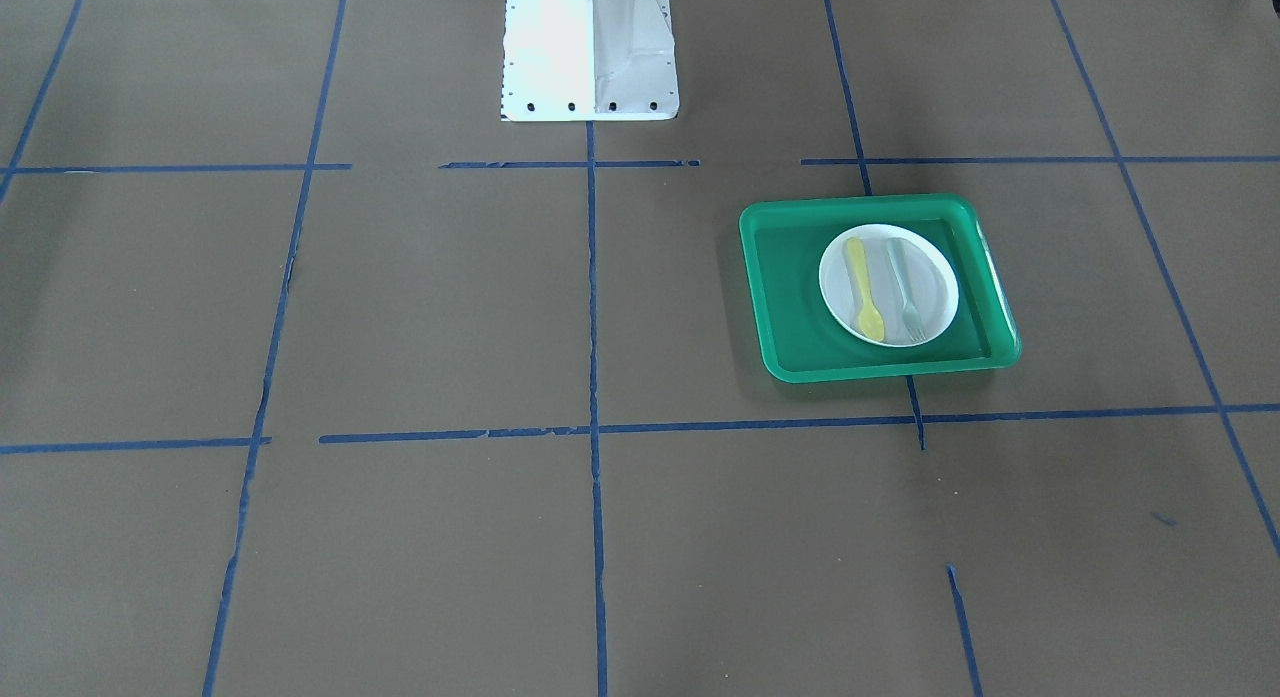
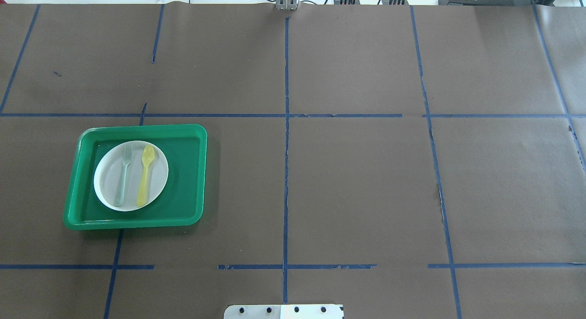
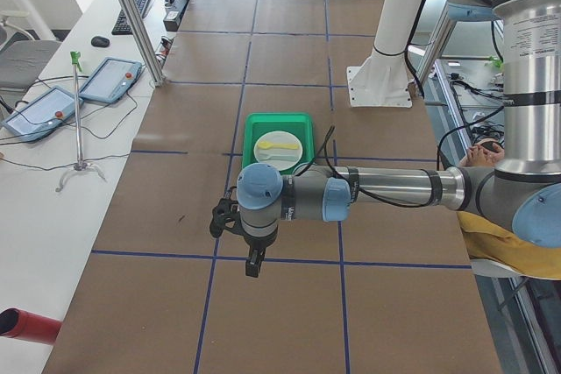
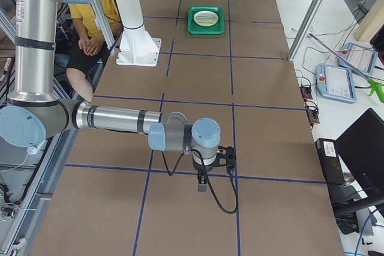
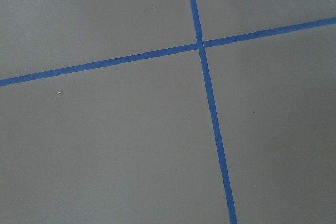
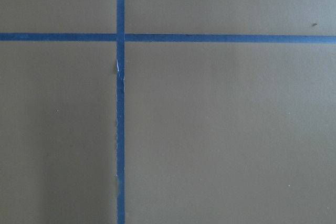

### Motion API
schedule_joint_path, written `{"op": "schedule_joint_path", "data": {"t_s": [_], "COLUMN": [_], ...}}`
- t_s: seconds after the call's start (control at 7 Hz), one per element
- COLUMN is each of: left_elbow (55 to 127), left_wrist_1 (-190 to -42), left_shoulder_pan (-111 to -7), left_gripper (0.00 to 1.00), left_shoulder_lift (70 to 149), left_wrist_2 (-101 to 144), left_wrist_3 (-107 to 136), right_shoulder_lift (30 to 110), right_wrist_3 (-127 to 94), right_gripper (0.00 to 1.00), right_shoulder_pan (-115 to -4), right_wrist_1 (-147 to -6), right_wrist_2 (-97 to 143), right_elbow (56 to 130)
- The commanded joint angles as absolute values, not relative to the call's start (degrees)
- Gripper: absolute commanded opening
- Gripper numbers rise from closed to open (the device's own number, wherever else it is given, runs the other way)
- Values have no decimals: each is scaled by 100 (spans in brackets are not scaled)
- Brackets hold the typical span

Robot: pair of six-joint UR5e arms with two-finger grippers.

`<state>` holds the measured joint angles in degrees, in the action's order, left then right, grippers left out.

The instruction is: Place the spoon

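- Brown paper covers the table (image 2: 366, 186), which is marked into squares by blue tape lines (image 2: 286, 172).
- A green tray (image 2: 185, 191) sits on the robot's left half of the table.
- A white plate (image 2: 107, 184) lies in the tray, toward the tray's outer side.
- The spoon (image 2: 145, 177), yellow, lies flat on the plate on the half nearer the tray's middle. Its bowl points away from the robot.
- A pale grey-green fork (image 2: 123, 177) lies on the same plate, parallel to the spoon and just beside it, on the side farther from the tray's middle.
- The left gripper (image 3: 254, 267) hangs over bare paper, well apart from the tray, toward the table's left end. It holds nothing I can see, and I cannot tell whether its jaws are parted or closed.
- The right gripper (image 4: 202, 187) hangs far from the tray, near the opposite end of the table. Its jaw state cannot be told either.
- The white robot pedestal (image 1: 590, 47) stands well apart from the tray.
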<state>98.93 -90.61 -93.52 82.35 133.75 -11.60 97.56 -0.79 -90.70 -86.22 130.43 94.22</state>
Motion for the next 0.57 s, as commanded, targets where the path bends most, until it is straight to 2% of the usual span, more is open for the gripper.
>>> {"op": "schedule_joint_path", "data": {"t_s": [0.0, 0.29, 0.43], "left_elbow": [9931, 10202, 10630], "left_wrist_1": [-9105, -9499, -9553], "left_shoulder_pan": [-9343, -9064, -8418], "left_gripper": [100, 100, 100], "left_shoulder_lift": [8270, 8341, 8376], "left_wrist_2": [13403, 13717, 13694], "left_wrist_3": [-1186, -1030, 103], "right_shoulder_lift": [9756, 9756, 9756], "right_wrist_3": [-79, -79, -79], "right_gripper": [100, 100, 100], "right_shoulder_pan": [-9070, -9070, -9070], "right_wrist_1": [-8622, -8622, -8622], "right_wrist_2": [13043, 13043, 13043], "right_elbow": [9422, 9422, 9422]}}
